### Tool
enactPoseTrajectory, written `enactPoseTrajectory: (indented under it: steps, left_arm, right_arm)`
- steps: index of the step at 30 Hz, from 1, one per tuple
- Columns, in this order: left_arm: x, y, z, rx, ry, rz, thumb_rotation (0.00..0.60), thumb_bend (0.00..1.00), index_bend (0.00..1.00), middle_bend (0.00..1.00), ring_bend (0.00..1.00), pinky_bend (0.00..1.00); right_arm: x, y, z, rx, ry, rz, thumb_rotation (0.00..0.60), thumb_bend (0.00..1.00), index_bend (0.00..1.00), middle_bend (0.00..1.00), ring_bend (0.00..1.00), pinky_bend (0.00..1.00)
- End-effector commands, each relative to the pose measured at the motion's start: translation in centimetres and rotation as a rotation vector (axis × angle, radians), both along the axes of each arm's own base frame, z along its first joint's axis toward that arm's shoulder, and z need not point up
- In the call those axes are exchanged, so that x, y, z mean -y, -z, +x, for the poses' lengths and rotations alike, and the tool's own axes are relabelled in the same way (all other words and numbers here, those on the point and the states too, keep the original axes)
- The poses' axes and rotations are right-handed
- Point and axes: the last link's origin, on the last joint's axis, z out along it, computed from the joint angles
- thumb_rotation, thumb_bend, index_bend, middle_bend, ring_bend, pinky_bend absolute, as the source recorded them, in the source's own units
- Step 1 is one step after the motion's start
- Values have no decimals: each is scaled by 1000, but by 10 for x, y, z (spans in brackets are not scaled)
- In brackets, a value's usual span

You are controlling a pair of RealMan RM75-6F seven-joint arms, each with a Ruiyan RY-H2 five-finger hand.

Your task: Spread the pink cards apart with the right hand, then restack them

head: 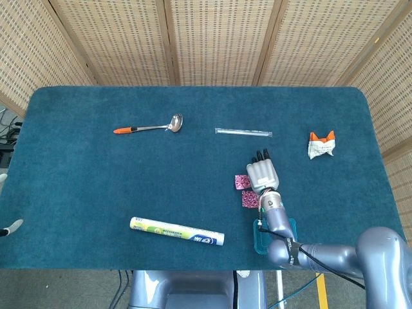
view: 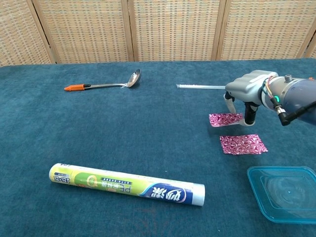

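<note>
The fingers (view: 250,114) of the right hand (view: 249,89) point down at the desk (head: 96,180), loosely apart and holding the right end of the farther pink card (view: 225,119). In the head view the same hand (head: 263,174) lies palm-down over the cards, its dark fingertips pointing to the far side. The nearer pink card (view: 243,144) lies flat just in front of the first one, slightly to the right, and the two are close together but not overlapping. Near the right front corner of the desk sits a clear blue plastic tray (view: 282,193), partly under the forearm in the head view. A long tube with a green and white label (view: 126,183) lies on its side near the front edge, well left of the cards. Far left lies a metal ladle with an orange handle (view: 102,84), and a thin clear straw (head: 243,132) lies beyond the hand. An orange and white wrapper (head: 321,145) sits at the far right. The left hand's fingertips show at the left edge of the head view.
</note>
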Motion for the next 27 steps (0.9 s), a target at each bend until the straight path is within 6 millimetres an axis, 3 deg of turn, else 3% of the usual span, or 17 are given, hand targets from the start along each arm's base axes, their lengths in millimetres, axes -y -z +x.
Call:
enactPoseTrajectory:
  steps: [1, 10, 27]
  left_arm:
    - [0, 0, 1, 1, 3, 0, 600, 141, 80, 0, 0, 0]
    - [1, -1, 2, 5, 8, 4, 600, 141, 79, 0, 0, 0]
    - [2, -1, 3, 5, 12, 6, 600, 141, 73, 0, 0, 0]
  right_arm:
    - [-6, -4, -5, -5, -2, 0, 600, 401, 452, 231, 0, 0]
    - [-21, -11, -16, 3, 9, 7, 600, 396, 452, 230, 0, 0]
    - [-29, -13, -28, 30, 35, 28, 600, 329, 442, 211, 0, 0]
